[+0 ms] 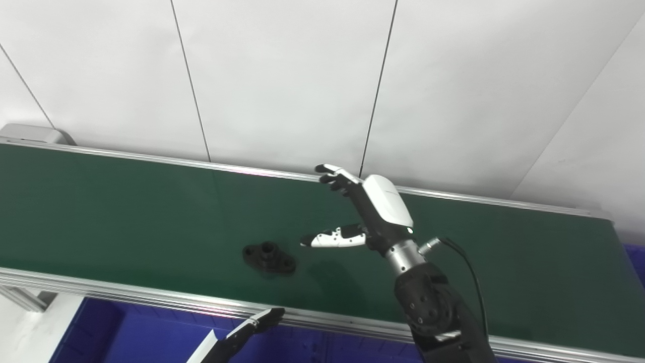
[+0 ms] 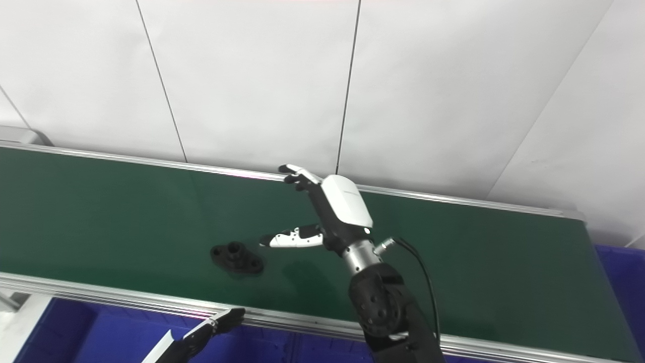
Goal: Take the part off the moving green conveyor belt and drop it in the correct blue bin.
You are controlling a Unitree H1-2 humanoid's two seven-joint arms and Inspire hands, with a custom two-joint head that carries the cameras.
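A black flanged part (image 1: 269, 257) with a raised round hub lies on the green conveyor belt (image 1: 126, 206), near its front rail. It also shows in the right eye view (image 2: 237, 257). My right hand (image 1: 360, 214) is open above the belt, just right of the part, thumb pointing toward it, fingers stretched toward the back rail, holding nothing. Only a fingertip of my left hand (image 1: 252, 327) shows at the bottom edge, over the blue bin and below the front rail; its state cannot be read.
Blue bins lie below the belt's front rail (image 1: 116, 327) and at the far right (image 1: 636, 262). Aluminium rails (image 1: 151, 295) edge the belt front and back. A white panelled wall (image 1: 282, 75) stands behind.
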